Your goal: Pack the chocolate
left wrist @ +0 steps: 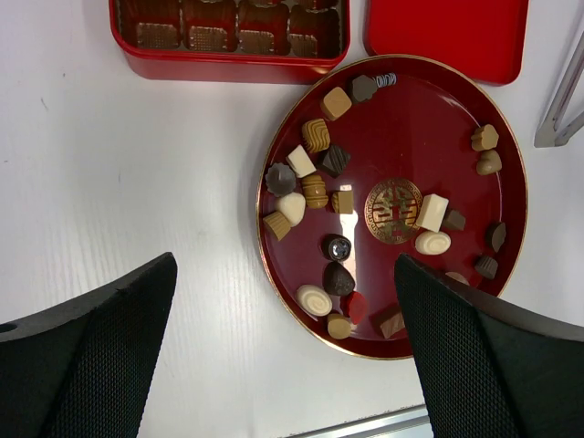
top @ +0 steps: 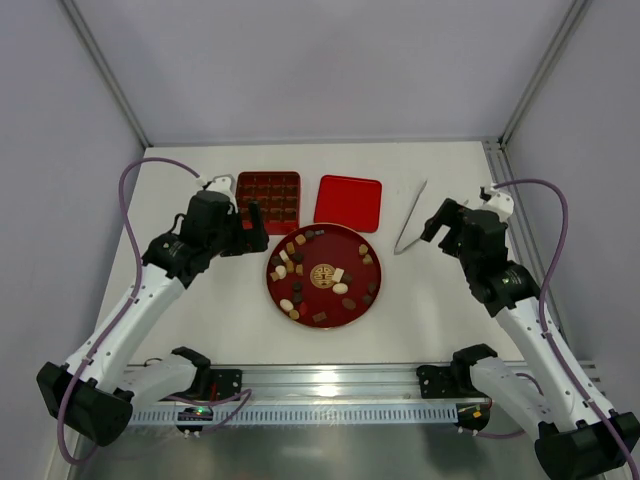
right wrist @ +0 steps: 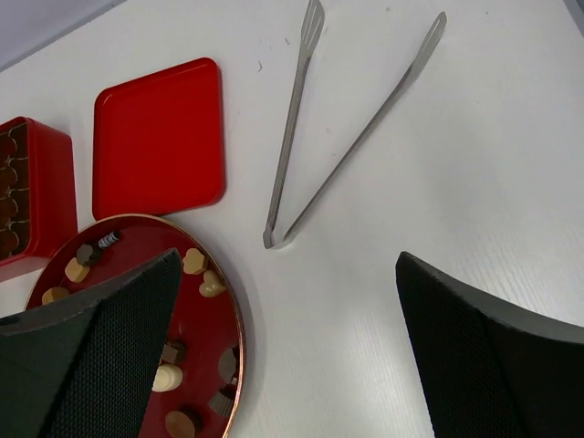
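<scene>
The chocolate (top: 340, 288) lies as several small dark, tan and cream pieces scattered on a round red plate (top: 335, 250) with a gold emblem at mid-table. In the left wrist view the chocolate (left wrist: 315, 189) clusters on the plate's (left wrist: 411, 119) left half and right rim. My left gripper (top: 252, 222) hovers open just left of the plate, between it and the red box (top: 268, 200); nothing is between its fingers (left wrist: 285, 274). My right gripper (top: 440, 222) hangs open to the plate's right, near the tongs, empty (right wrist: 287, 260). A few pieces of chocolate (right wrist: 193, 262) show at its left.
The red box (left wrist: 228, 64) with grid compartments stands behind the plate on the left, with its flat red lid (top: 348, 203) beside it on the right. Metal tongs (top: 412, 222) lie on the white table right of the lid (right wrist: 160, 137), with their joined end (right wrist: 274, 239) toward the plate (right wrist: 146, 246).
</scene>
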`<state>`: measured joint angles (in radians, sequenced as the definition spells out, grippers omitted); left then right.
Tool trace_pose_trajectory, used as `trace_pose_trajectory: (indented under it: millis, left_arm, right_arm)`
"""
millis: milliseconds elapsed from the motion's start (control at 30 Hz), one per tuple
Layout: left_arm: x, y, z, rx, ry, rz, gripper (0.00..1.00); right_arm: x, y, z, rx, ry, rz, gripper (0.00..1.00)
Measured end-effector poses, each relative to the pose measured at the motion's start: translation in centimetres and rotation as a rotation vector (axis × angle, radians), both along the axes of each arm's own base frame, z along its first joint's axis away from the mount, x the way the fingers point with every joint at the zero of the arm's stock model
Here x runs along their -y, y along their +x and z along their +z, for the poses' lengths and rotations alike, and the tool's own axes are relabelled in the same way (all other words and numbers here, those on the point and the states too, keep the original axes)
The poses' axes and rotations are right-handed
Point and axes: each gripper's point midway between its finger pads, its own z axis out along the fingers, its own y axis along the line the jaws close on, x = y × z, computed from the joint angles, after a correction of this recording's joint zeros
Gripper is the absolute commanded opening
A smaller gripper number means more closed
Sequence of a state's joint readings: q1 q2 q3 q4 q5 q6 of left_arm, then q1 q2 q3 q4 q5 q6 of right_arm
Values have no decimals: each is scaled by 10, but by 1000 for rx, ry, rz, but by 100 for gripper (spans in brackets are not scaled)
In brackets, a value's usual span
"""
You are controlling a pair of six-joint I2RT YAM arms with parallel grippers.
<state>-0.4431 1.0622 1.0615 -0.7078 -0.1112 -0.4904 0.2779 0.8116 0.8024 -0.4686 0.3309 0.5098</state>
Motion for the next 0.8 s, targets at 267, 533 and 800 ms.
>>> trace_pose_trajectory:
  millis: [267,533,800]
  left_arm:
    - [1,-1,0,-2,-4,-6,100]
    - [3,-1,-1,-7,-8,-12,100]
    - [9,-2,-6,-35,-22,-40,100]
  right_arm:
    - [1,0,-11,-65,-21,-5,100]
    - [0,20,-32,-212,-70,-20,100]
    - [16,59,-83,-419,-85,-74,100]
